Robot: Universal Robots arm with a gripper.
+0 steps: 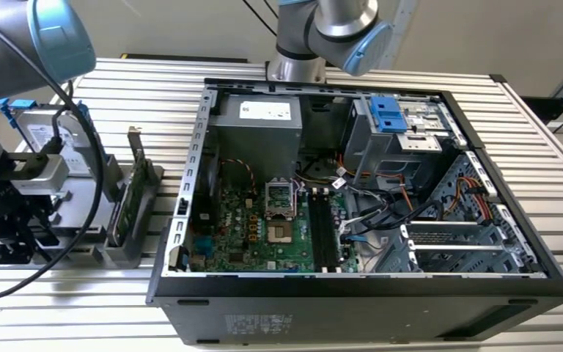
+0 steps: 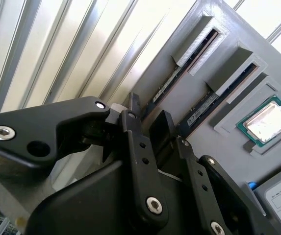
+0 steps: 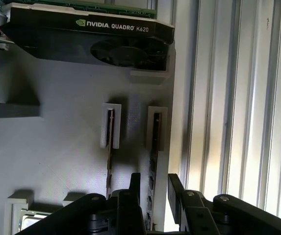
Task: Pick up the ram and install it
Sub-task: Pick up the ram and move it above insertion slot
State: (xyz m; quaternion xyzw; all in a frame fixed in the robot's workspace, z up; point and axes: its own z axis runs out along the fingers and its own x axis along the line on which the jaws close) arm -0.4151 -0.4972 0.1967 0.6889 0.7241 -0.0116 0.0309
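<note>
2 sticks point(image 3: 110, 147) stand by a graphics card point(image 3: 81, 36), the spread end effector point(image 3: 154, 182) straddling the ram point(image 3: 156, 132).

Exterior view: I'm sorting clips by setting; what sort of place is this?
Probably a robot test bench for PC assembly: open computer case, slatted metal table, grey parts fixture beside it.

The arm point(image 1: 333, 26) is made of round silver tubes with light blue caps point(image 1: 61, 33) — a black cable point(image 1: 100, 192) hangs off it. In both wrist views the gripper point(image 3: 153, 182) is black, with flat fingers point(image 3: 132, 198) and small shiny screws point(image 2: 153, 205).
</note>
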